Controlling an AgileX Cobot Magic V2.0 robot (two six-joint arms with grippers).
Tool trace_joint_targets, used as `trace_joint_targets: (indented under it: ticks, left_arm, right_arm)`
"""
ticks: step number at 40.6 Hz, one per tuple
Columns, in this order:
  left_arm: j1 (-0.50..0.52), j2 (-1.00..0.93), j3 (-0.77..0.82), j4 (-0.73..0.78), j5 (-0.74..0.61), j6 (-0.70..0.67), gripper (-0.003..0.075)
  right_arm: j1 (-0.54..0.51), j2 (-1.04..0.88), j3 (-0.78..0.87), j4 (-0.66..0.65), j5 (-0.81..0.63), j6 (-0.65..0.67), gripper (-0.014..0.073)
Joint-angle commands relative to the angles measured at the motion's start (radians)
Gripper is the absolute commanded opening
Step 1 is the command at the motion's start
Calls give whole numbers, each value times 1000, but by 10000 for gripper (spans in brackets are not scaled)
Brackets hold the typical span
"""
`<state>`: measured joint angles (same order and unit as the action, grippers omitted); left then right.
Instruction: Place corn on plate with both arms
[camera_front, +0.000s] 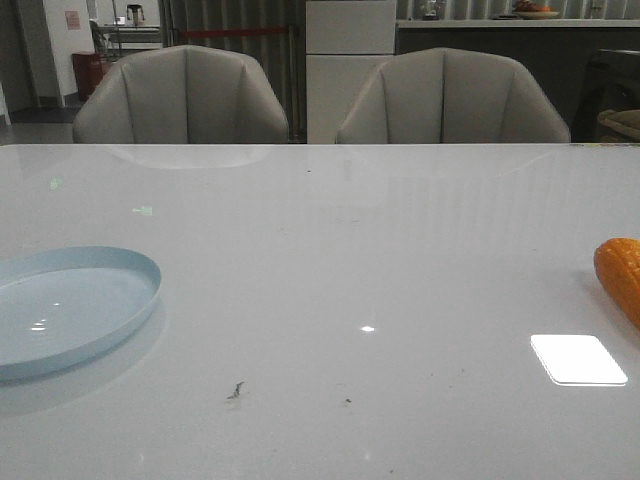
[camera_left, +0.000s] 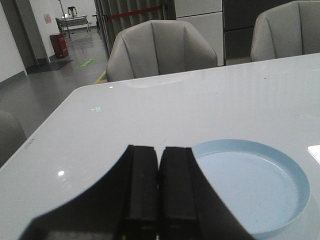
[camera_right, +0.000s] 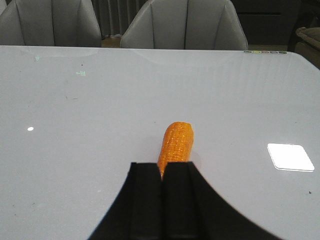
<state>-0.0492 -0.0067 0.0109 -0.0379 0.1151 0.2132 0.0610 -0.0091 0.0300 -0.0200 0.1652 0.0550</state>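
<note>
Left gripper (camera_left: 158, 192) and right gripper (camera_right: 162, 200) both clenched, holding nothing. One plate (camera_front: 120, 262) at left; one corn (camera_front: 620, 275) far right on table (camera_front: 380, 260).

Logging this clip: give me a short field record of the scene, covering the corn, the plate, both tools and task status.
corn: lying on the table at the far right edge of the front view, uncovered
plate: at the left side, nothing on it
left tool: shut, holding nothing, beside the plate
right tool: shut, holding nothing, lined up with the corn, contact unclear
status: corn not yet on plate
</note>
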Motion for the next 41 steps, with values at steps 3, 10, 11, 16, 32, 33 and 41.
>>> trace_joint_targets:
  ticks: [3, 10, 11, 16, 32, 33, 41]
  left_arm:
    - [-5, -5, 36, -9, -95, -2, 94]
    - [-5, -5, 36, -9, -95, -2, 94]
    - [-5, -5, 36, -9, -95, -2, 94]
    - [-5, -5, 36, -9, -95, -2, 94]
    - [-5, -5, 36, -31, -115, -2, 94]
    - [-5, -5, 36, -31, -134, -2, 94]
    - [-5, -5, 8, -55, -359, -2, 94]
  right_arm:
    - [-8, -26, -23, 1, -86, -3, 57]
    - [-8, -26, -23, 1, -86, -3, 57]
    - [-8, -26, -23, 1, -86, -3, 57]
    - [-8, -26, -23, 1, -86, -3, 57]
    - [-8, -26, -23, 1, -95, -3, 57]
    - [-8, -26, -23, 1, -101, -3, 57]
    - [-8, -26, -23, 1, -265, -3, 57]
